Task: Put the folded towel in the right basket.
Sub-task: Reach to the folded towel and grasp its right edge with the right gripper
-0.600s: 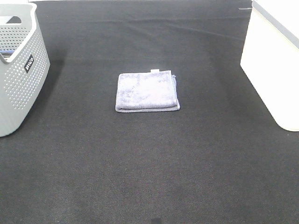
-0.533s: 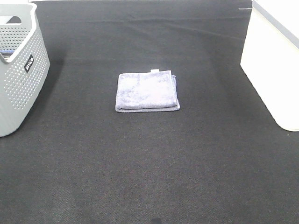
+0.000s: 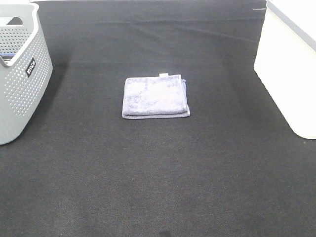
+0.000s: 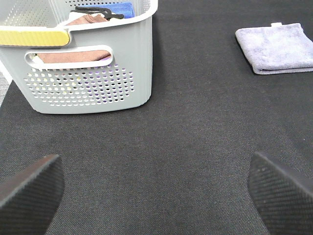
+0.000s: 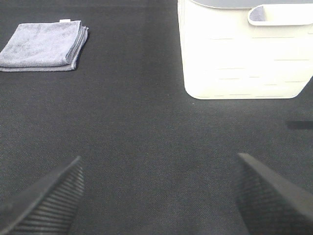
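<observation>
Folded towel (image 3: 155,97), lilac, flat at centre of black mat (image 3: 158,173), white basket (image 3: 289,69) at mat's right edge, grey basket (image 3: 19,84), perforated, at mat's left edge, left gripper (image 4: 156,196) jaws spread wide, empty, over mat, right gripper (image 5: 157,196) likewise.

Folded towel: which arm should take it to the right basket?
Right, likely. The folded towel lies mid-table, untouched; the white basket stands on the right arm's side, and the right gripper, open, faces both. The left gripper, open, sits by the grey basket and would have to cross over.
</observation>
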{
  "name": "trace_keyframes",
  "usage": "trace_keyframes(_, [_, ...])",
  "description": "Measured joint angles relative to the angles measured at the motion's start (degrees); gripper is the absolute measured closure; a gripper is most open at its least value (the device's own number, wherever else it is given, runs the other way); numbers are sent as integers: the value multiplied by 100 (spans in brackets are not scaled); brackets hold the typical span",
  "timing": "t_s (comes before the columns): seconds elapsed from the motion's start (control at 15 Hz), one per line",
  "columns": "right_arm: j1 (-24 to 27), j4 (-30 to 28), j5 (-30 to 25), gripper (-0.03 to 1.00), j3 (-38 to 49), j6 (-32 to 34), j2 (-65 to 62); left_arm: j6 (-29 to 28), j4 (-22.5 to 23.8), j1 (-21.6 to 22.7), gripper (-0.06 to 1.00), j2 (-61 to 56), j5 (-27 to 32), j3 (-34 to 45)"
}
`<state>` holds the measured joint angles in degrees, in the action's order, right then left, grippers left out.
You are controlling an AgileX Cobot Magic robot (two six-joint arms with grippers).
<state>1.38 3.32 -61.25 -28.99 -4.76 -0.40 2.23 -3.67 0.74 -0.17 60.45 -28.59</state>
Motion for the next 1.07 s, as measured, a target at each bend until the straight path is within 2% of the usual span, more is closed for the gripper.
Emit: trace_keyframes(1.07, [0, 0, 0, 19, 0, 0, 0, 0, 0, 0, -2, 0, 0, 0])
